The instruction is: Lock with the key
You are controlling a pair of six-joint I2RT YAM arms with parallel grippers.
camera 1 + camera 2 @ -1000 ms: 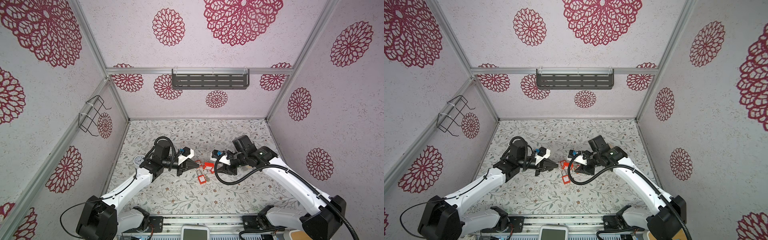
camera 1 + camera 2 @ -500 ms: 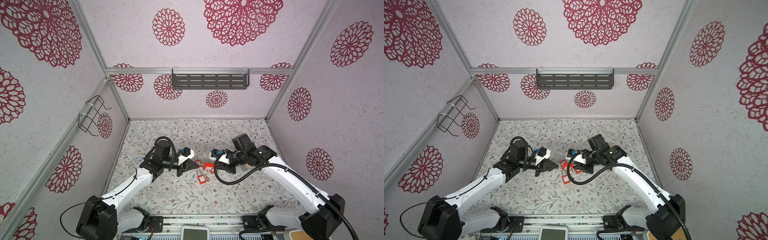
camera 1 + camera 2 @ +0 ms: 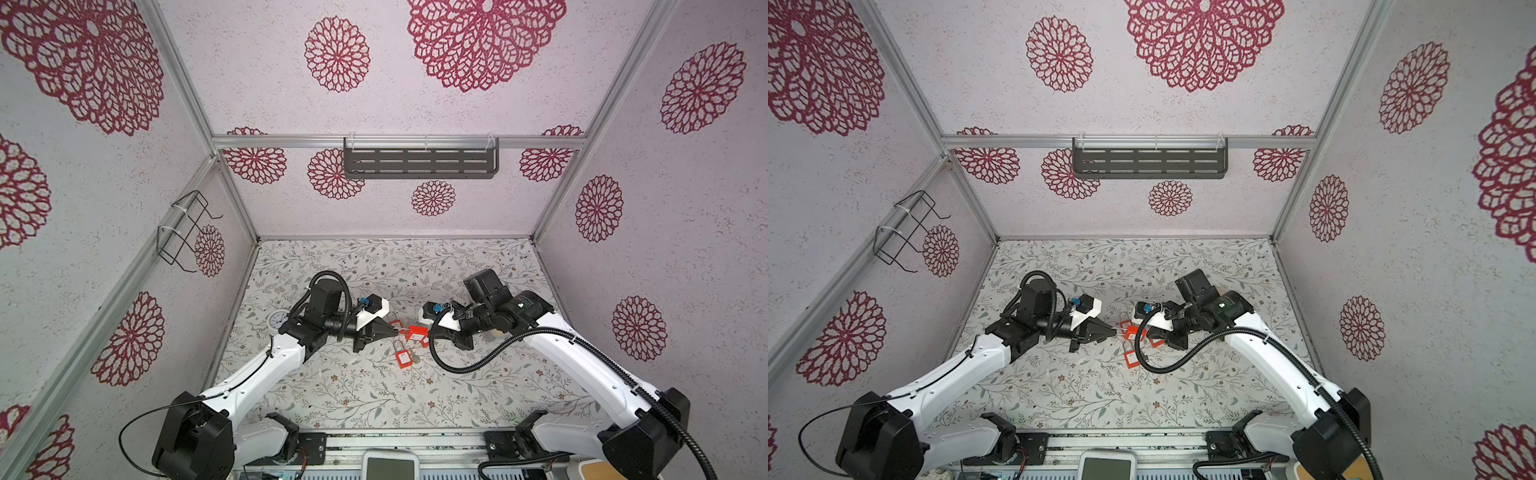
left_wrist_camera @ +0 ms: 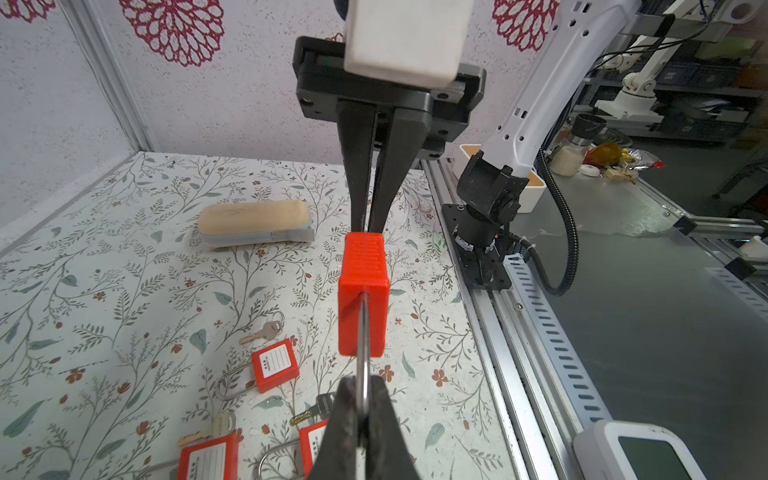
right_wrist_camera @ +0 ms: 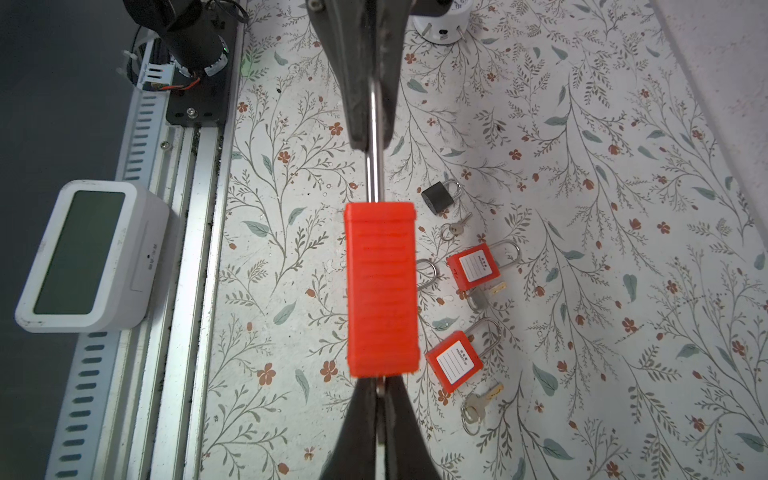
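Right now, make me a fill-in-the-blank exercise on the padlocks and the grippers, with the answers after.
1. The padlock held in the air has a ____ body.
2. The left gripper is shut on its steel ____.
3. The right gripper is shut on the small metal ____ at its base.
4. The smallest padlock lying on the table has a ____ body.
Missing words: red, shackle, key, black.
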